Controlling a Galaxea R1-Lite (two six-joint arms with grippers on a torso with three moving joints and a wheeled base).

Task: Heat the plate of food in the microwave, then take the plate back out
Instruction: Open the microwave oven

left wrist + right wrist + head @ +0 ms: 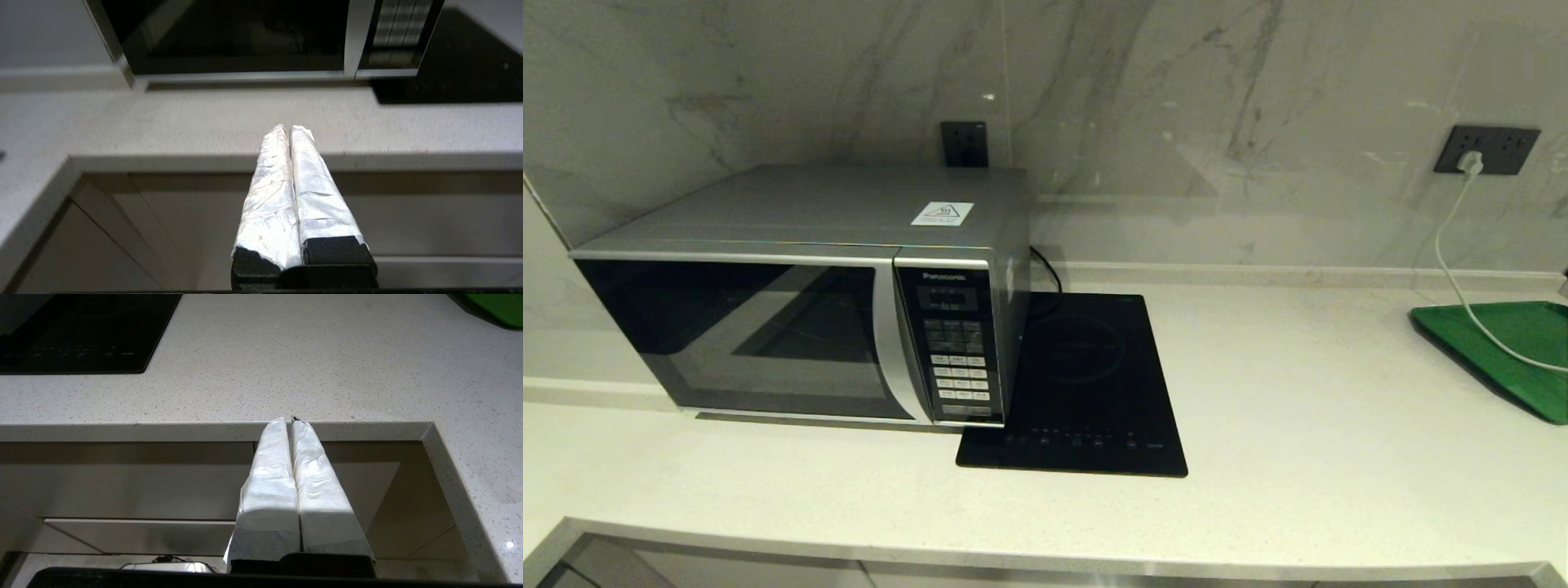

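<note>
The silver-grey Panasonic microwave (800, 294) stands at the left of the counter with its dark glass door closed; its lower front (229, 41) also shows in the left wrist view. The lilac plate of food is not visible in any view. Neither arm appears in the head view. My left gripper (289, 128) hangs below the counter's front edge, facing the microwave, its white-wrapped fingers (269, 183) pressed together and empty. My right gripper (288, 419) sits at the counter's front edge further right, likewise shut with nothing between its fingers.
A flat black induction hob (1086, 384) lies right beside the microwave. A green tray (1503, 351) sits at the far right with a white cable (1454, 269) running over it from a wall socket. Cabinet fronts lie below the counter edge (204, 430).
</note>
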